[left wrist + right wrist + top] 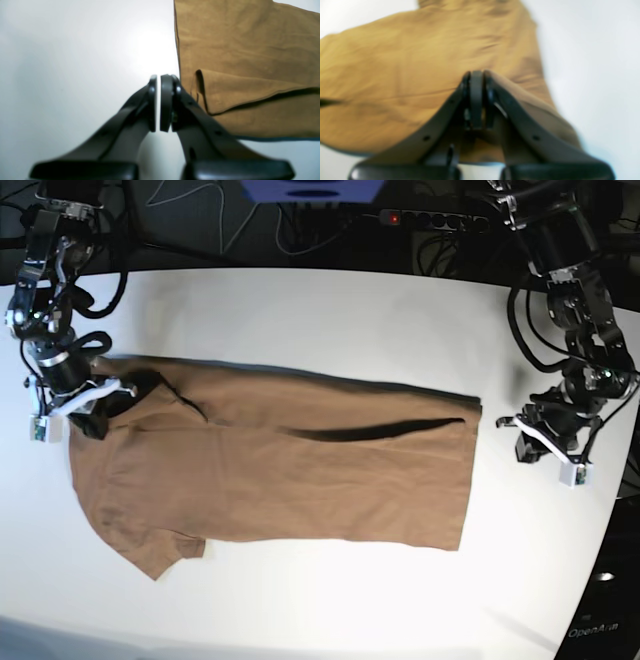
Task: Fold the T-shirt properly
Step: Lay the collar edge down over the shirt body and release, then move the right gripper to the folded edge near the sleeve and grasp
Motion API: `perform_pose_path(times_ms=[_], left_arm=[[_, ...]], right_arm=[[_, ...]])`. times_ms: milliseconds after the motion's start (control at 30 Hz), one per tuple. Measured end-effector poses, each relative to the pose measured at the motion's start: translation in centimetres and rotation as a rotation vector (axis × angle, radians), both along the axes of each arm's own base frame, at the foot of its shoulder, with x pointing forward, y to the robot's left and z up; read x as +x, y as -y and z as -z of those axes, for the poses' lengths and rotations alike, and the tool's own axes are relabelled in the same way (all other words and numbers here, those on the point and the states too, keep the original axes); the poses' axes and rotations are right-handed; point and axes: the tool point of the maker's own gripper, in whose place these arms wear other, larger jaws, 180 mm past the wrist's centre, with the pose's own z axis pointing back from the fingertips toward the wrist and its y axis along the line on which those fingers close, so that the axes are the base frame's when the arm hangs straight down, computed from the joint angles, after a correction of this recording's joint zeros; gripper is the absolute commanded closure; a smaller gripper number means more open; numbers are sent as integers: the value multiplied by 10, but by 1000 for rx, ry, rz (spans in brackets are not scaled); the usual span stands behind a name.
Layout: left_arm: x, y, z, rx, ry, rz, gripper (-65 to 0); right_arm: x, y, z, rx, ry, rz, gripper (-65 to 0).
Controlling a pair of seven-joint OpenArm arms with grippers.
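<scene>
Closed on cloth, the right gripper pinches the T-shirt near the table's left edge; left gripper nearly closed, empty, beside the hem. One lengthwise fold done; more remain.

— What does everything sit on?
— A white bench with a curved far edge, brightly lit and glaring in places.
— And behind it?
— Dark floor, tangled black cables, a power strip with a red light, and a blue object at the top edge.
</scene>
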Motion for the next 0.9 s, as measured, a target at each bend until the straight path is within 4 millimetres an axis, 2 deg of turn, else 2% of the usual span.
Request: perform_pose_path(times_ms=[100, 233, 333, 600, 767, 900], left_arm=[[0, -1, 0, 0, 1, -2, -22], [0, -1, 0, 0, 1, -4, -22], [-1, -3, 0, 4, -2, -5, -22], [-3, -4, 1, 6, -4, -4, -22], [-3, -4, 1, 6, -4, -2, -22], [-3, -4, 1, 8, -5, 1, -22]], right_arm=[[5, -7, 2, 9, -1, -15, -1], [9, -15, 16, 37, -28, -36, -1], [10, -7, 21, 19, -45, -12, -1], [23, -4, 9, 11, -10, -16, -1], [28, -1, 9, 9, -11, -12, -1], [35, 5, 21, 32, -34, 10, -1]])
